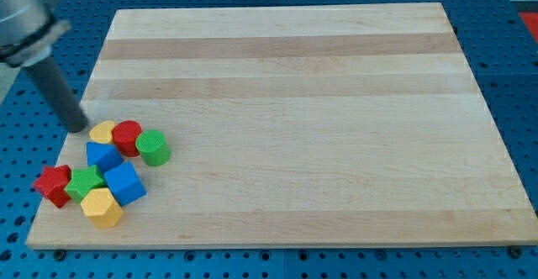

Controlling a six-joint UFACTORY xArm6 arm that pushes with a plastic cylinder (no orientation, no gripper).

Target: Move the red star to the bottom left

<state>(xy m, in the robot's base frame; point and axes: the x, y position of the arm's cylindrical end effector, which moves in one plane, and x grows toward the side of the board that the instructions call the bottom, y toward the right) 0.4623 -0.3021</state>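
Eight blocks clustered bottom-left, red star (53,184) at board (294,77) edge

Bright, even light falls from overhead — the wooden board (286,119) shows a faint pale sheen near the view's upper left, no harsh glare. Shadows under the blocks are short and soft. The rod (52,84) looks slightly motion-blurred; elsewhere focus is moderately sharp.

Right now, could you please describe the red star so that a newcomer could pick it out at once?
Look to the bottom left corner of the wooden board, where all the blocks cluster. The red star is the block furthest to the view's left, at the board's edge, touching a green star. The only other red block, a cylinder, is round and sits higher.
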